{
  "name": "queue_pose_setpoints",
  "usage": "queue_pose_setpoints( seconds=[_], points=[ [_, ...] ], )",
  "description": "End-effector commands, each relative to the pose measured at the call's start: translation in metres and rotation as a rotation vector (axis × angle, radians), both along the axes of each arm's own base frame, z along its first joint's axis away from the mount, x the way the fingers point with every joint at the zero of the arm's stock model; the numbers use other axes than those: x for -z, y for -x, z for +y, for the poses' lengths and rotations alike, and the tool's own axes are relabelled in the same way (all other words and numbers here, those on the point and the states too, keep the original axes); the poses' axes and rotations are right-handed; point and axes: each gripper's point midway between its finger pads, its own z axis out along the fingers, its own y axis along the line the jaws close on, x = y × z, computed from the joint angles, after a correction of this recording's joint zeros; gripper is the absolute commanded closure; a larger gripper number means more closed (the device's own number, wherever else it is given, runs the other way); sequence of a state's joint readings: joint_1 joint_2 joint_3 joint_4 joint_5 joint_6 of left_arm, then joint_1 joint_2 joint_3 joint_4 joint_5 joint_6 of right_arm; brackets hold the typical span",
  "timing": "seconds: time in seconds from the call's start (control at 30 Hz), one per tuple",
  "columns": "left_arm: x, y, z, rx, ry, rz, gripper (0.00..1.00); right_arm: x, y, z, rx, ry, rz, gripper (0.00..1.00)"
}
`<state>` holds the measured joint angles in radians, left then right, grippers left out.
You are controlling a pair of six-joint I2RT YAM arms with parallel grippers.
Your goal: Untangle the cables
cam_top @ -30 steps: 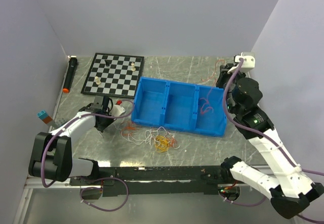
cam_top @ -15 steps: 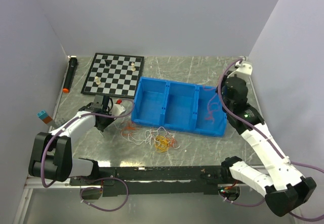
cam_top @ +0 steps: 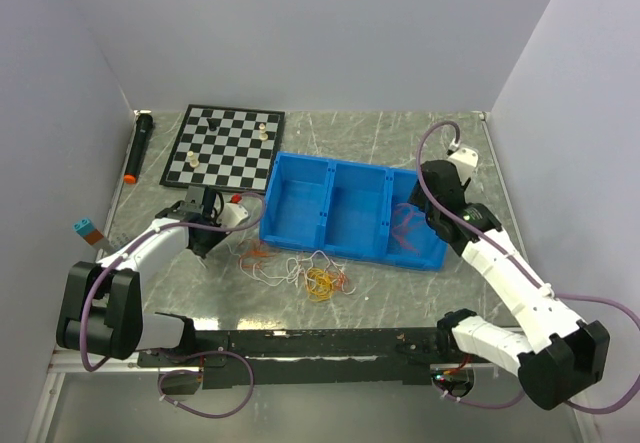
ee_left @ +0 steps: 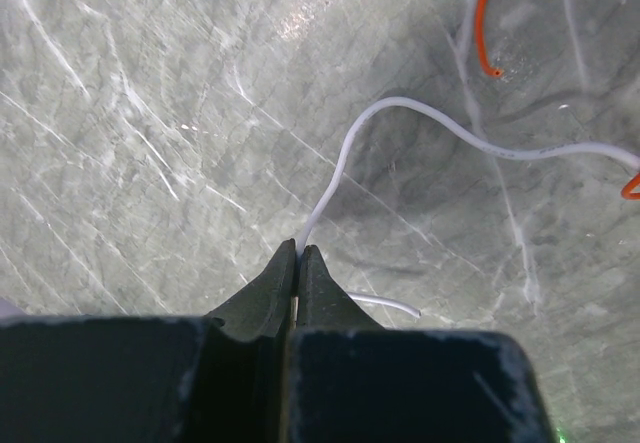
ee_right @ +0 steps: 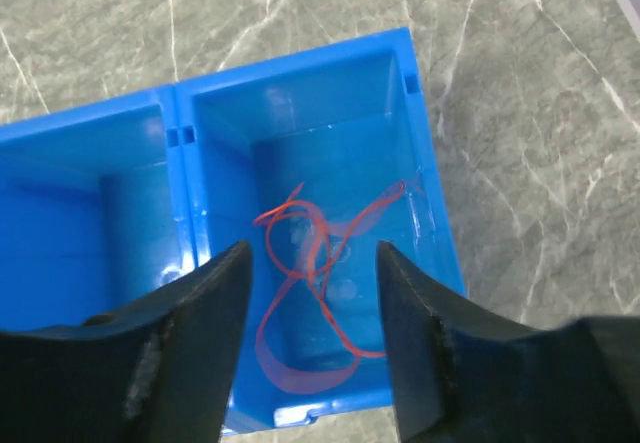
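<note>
A tangle of thin cables [cam_top: 312, 275] in white, yellow and red-orange lies on the table in front of the blue bin [cam_top: 330, 253]. My left gripper [ee_left: 298, 253] is shut on a white cable [ee_left: 400, 113] that curves off to the right across the stone surface; in the top view this gripper [cam_top: 203, 245] sits low at the left of the tangle. A loose red-orange cable [ee_right: 315, 283] lies in the bin's right compartment. My right gripper [ee_right: 312, 263] hovers above it, open, with nothing between its fingers; in the top view that gripper [cam_top: 432, 225] is over the bin's right end.
A chessboard [cam_top: 225, 145] with a few pieces lies at the back left, a black marker [cam_top: 137, 147] with an orange tip beside it. A small teal block [cam_top: 85, 229] sits at the left edge. The bin's left and middle compartments [cam_top: 355, 208] hold nothing visible.
The right arm swung down from the back right corner to over the bin's right compartment, and its gripper opened, leaving the red-orange cable in the bin. The left arm kept still.
</note>
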<state>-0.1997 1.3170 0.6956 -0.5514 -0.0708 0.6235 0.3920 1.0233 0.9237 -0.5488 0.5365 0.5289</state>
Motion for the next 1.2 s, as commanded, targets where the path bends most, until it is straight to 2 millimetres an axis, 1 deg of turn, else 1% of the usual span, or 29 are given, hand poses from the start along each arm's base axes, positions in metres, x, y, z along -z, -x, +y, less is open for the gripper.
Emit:
queue_pose_setpoints(
  seconds=[0.0,0.07,0.13,0.17,0.2,0.23,0.27,0.3,0.33,0.43,0.53,0.67,0.77,0.83,0.97,1.03,1.1,1.17],
  points=[
    [-0.012,-0.010,-0.007,0.003,0.033,-0.037,0.99,-0.033,-0.006,-0.003,0.038,-0.025,-0.054,0.37],
    [-0.012,-0.010,-0.008,0.002,0.035,-0.040,0.99,-0.042,-0.005,0.004,-0.004,-0.049,-0.081,0.38],
    [-0.013,-0.010,-0.010,0.001,0.049,-0.037,0.99,-0.052,-0.004,0.023,-0.120,-0.084,-0.143,0.40],
    [-0.015,-0.012,-0.012,0.001,0.060,-0.040,0.99,-0.055,-0.002,0.036,-0.189,-0.096,-0.175,0.40],
    [-0.016,-0.012,-0.014,0.000,0.072,-0.041,0.99,-0.057,0.002,0.054,-0.279,-0.109,-0.199,0.41],
    [-0.018,-0.013,-0.016,-0.002,0.080,-0.041,0.99,-0.056,0.007,0.072,-0.366,-0.117,-0.207,0.41],
    [-0.019,-0.013,-0.019,0.000,0.098,-0.039,0.99,-0.055,0.013,0.094,-0.470,-0.127,-0.215,0.41],
    [-0.022,-0.014,-0.023,0.003,0.116,-0.041,0.99,-0.051,0.021,0.117,-0.578,-0.128,-0.208,0.42],
    [-0.023,-0.014,-0.026,0.004,0.132,-0.037,0.99,-0.046,0.029,0.135,-0.661,-0.128,-0.196,0.42],
    [-0.032,-0.014,-0.036,0.016,0.190,-0.038,0.99,-0.026,0.054,0.175,-0.829,-0.121,-0.154,0.42],
    [-0.039,-0.010,-0.047,0.036,0.250,-0.027,0.99,-0.016,0.075,0.207,-0.961,-0.168,-0.138,0.41],
    [-0.043,-0.009,-0.050,0.039,0.269,-0.032,0.99,-0.006,0.099,0.247,-1.104,-0.233,-0.095,0.41],
    [-0.040,-0.007,-0.048,0.035,0.261,-0.029,0.99,0.009,0.111,0.269,-1.149,-0.243,-0.031,0.41],
    [-0.036,-0.006,-0.046,0.029,0.250,-0.027,0.99,0.020,0.114,0.281,-1.154,-0.253,0.004,0.41],
    [-0.030,-0.002,-0.041,0.025,0.227,-0.027,0.99,0.041,0.113,0.298,-1.136,-0.245,0.068,0.40],
    [-0.026,0.000,-0.037,0.023,0.206,-0.031,0.99,0.048,0.114,0.308,-1.153,-0.237,0.083,0.40],
    [-0.020,0.000,-0.031,0.020,0.175,-0.040,0.99,0.043,0.116,0.319,-1.183,-0.235,0.056,0.40],
    [-0.012,0.003,-0.024,0.011,0.141,-0.037,0.99,0.034,0.109,0.328,-1.182,-0.224,0.010,0.40]
  ],
)
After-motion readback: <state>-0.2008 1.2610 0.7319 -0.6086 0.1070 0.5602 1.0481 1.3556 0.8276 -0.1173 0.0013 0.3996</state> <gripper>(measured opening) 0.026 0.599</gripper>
